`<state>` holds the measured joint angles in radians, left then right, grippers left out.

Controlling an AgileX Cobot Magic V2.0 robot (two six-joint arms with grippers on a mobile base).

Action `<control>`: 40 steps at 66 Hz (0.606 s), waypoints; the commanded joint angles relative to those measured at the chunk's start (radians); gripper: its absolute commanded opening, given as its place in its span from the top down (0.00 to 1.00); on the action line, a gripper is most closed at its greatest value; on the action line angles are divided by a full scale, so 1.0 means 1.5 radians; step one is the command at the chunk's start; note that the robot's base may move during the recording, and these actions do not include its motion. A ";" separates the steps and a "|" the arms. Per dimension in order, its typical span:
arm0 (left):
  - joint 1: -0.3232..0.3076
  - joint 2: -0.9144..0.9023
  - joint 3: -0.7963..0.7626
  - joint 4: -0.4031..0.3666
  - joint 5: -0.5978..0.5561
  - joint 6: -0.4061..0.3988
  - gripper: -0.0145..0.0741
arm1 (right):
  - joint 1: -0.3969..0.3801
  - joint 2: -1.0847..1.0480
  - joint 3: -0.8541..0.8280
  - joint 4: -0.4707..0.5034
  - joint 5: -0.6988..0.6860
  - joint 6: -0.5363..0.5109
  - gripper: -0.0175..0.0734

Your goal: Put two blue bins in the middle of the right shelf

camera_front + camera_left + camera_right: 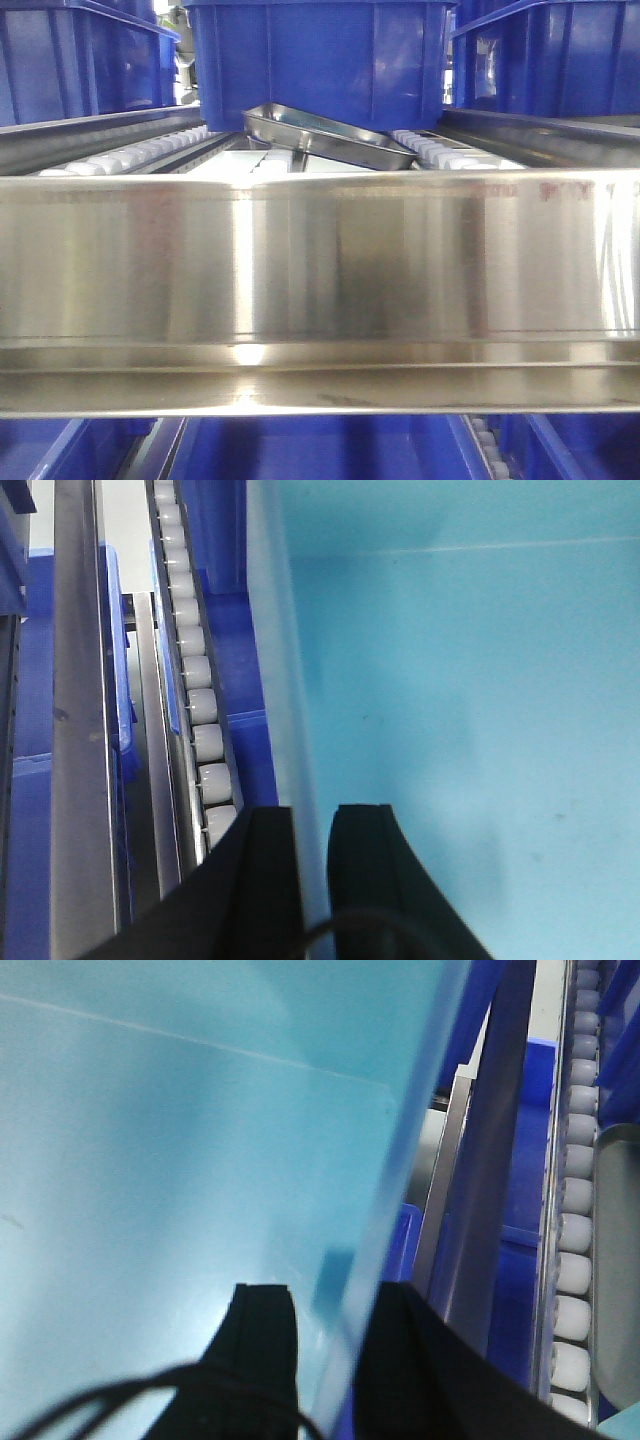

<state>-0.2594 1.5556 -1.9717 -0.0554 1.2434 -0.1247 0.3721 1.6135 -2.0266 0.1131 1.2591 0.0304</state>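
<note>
Left gripper point(315, 818): black fingers point(262, 880) set narrow, one on each side of a thin upright wall, apparently clamped on it. Right gripper point(330, 1298): same posture on the opposite wall, which fills the gap between the pads; judged closed on it. Item held: blue bin point(450, 730), open-topped, interior pale cyan in both wrist views point(180, 1160), with nothing visible inside. Position: carried between the two grippers over a shelf lane. A roller track point(195, 700) and a steel rail point(80, 730) run just outside its left wall, and a second roller track point(575, 1210) runs well outside its right wall. The front view does not show the held bin with certainty. A broad steel band point(320, 260) crosses that frame, and behind it a steel tray point(330, 135) lies tilted at the foot of further bins point(320, 60) at the back of the shelf. Handling, judged: moulded plastic, stiff overall but thin in the wall, so liable to bow under a hard pinch. Likely light while empty, not fragile, with a smooth surface that may slip on the pads. Recommended hold: top rim of the two facing side walls near mid-length, bin kept level, both arms moving as one to avoid twisting.
</note>
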 commanded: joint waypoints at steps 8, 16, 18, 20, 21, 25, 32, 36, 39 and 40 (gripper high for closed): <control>-0.005 -0.010 -0.011 -0.066 -0.045 0.008 0.96 | -0.002 -0.005 -0.006 0.009 -0.025 -0.004 0.97; -0.005 -0.010 -0.011 -0.066 -0.072 0.008 0.96 | -0.002 -0.005 -0.006 0.009 -0.025 -0.004 0.97; -0.005 -0.010 -0.011 -0.066 -0.080 0.008 0.96 | -0.002 -0.005 -0.006 0.009 -0.025 -0.004 0.97; -0.005 -0.010 -0.011 -0.066 -0.087 0.008 0.96 | -0.002 -0.005 -0.006 0.009 -0.025 -0.004 0.97; -0.005 -0.010 -0.011 -0.066 -0.091 0.008 0.96 | -0.002 -0.005 -0.006 0.009 -0.025 -0.004 0.97; -0.005 -0.010 -0.011 -0.066 -0.106 0.008 0.96 | -0.002 -0.005 -0.006 0.009 -0.025 -0.004 0.97; -0.005 -0.010 -0.011 -0.066 -0.122 0.008 0.96 | -0.002 -0.005 -0.006 0.009 -0.025 -0.004 0.97; -0.005 -0.010 -0.011 -0.066 -0.126 0.008 0.96 | -0.002 -0.005 -0.006 0.009 -0.027 -0.004 0.97; -0.005 -0.010 -0.011 -0.066 -0.139 0.008 0.96 | -0.002 -0.005 -0.006 0.009 -0.055 -0.004 0.97; -0.005 -0.010 -0.011 -0.066 -0.145 0.008 0.96 | -0.002 -0.005 -0.006 0.009 -0.063 -0.004 0.97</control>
<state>-0.2594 1.5556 -1.9717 -0.0592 1.1158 -0.1168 0.3687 1.6135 -2.0266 0.1006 1.2456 0.0344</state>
